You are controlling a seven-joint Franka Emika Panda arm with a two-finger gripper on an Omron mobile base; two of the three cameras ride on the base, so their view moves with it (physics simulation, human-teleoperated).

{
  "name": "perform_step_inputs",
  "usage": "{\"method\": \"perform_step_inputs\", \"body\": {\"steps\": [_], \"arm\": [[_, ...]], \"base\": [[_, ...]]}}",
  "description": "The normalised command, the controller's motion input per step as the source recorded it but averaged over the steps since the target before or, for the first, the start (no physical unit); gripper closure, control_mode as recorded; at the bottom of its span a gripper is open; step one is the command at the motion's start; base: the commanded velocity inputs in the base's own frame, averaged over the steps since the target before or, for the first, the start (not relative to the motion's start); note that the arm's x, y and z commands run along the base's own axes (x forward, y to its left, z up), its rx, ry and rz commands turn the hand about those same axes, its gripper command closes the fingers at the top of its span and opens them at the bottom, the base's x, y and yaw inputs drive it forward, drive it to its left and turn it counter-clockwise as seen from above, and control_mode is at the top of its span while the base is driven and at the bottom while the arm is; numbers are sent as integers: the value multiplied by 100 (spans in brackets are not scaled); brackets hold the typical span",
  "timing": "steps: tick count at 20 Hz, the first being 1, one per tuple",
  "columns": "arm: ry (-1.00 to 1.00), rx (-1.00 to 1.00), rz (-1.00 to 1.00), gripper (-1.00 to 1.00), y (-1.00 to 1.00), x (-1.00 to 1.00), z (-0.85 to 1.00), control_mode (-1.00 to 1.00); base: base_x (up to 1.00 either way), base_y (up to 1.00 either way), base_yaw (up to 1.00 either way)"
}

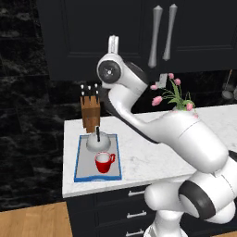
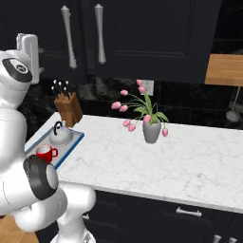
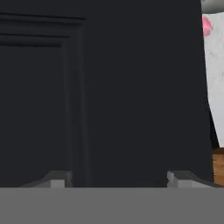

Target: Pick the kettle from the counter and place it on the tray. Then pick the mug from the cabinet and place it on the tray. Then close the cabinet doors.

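The silver-grey kettle [image 1: 98, 141] [image 2: 60, 135] stands at the back of the blue-rimmed tray [image 1: 81, 159] [image 2: 71, 144] on the white counter [image 1: 152, 152] [image 2: 166, 161]. In front of the kettle, the red mug [image 1: 104, 162] [image 2: 45, 153] also sits on the tray. The left cabinet door looks slightly ajar, the doors' silver bar handles [image 1: 155, 37] [image 2: 99, 33] side by side. My gripper [image 1: 113, 44] [image 2: 27, 47] [image 3: 118, 179] is raised close to a dark door panel [image 3: 131, 87]. It is open, with nothing between its fingertips [image 3: 57, 179].
A wooden knife block [image 1: 90, 111] [image 2: 68, 109] stands just behind the tray. A grey vase of pink flowers [image 1: 178, 97] [image 2: 151, 128] sits mid-counter. Dark drawers [image 1: 129, 203] run below the counter. A ladle [image 2: 233, 114] hangs at the far right.
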Motion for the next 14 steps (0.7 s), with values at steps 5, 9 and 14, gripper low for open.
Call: {"method": "perform_step_inputs", "body": {"steps": [5, 9, 14], "arm": [[7, 12, 10, -100, -39, 82, 0, -100], [8, 11, 9, -100, -33, 86, 0, -100], [7, 11, 7, -100, -30, 79, -1, -100]], "base": [[0, 0, 0], [0, 0, 0], [0, 0, 0]]}}
